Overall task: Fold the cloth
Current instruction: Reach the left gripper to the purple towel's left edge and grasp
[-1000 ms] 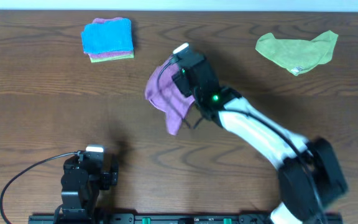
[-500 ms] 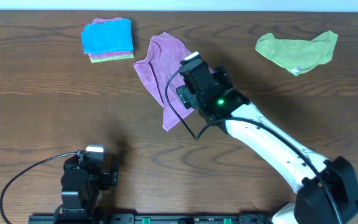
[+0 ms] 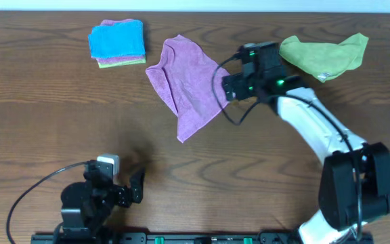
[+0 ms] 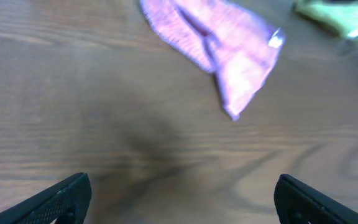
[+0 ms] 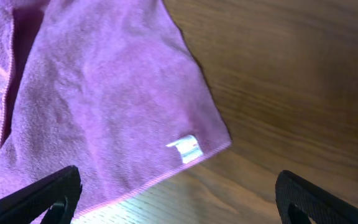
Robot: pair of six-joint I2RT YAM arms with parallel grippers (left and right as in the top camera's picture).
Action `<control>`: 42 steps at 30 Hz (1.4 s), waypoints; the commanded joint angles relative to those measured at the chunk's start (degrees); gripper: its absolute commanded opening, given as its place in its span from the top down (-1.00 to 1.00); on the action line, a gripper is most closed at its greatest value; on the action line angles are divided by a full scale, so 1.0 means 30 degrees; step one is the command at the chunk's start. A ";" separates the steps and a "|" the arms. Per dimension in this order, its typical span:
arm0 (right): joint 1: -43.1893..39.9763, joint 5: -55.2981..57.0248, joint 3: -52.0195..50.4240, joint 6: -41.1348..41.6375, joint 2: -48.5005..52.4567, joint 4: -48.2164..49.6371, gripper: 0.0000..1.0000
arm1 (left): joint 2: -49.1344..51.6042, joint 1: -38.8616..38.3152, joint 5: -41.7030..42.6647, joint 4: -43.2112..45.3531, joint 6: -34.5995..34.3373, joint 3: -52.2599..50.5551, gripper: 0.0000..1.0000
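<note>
The purple cloth (image 3: pixel 185 81) lies spread and rumpled on the table's far middle, one corner pointing toward the front. It fills the upper left of the right wrist view (image 5: pixel 98 93), white tag near its edge, and shows blurred in the left wrist view (image 4: pixel 219 43). My right gripper (image 3: pixel 230 87) is open and empty, just right of the cloth's right edge, apart from it. Its fingertips frame bare wood and the cloth's edge (image 5: pixel 176 199). My left gripper (image 3: pixel 131 186) is open and empty near the front left, over bare wood (image 4: pixel 179 199).
A folded stack topped by a bright blue cloth (image 3: pixel 117 42) sits at the far left. A lime-green cloth (image 3: pixel 323 54) lies crumpled at the far right, just behind my right arm. Black cables trail beside both arms.
My right gripper has let go of the purple cloth, which now lies spread on the table, and has moved right and back. My left gripper has turned and shifted slightly.
</note>
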 commanded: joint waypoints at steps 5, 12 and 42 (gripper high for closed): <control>-0.0954 -0.3716 0.0138 -0.0087 0.1486 0.0423 -0.99 | 0.8043 -0.0080 0.2703 -0.0597 -0.2718 0.6324 -0.91; -0.0954 -0.4226 0.0138 0.0707 0.2368 0.0874 -0.99 | 1.5766 -0.0080 0.6586 0.0233 -0.4138 1.0295 -0.90; -0.1158 -0.4211 0.0138 0.1158 0.2382 0.1333 -0.93 | 3.1139 -0.3155 0.8728 1.1322 -1.9416 1.0295 -0.90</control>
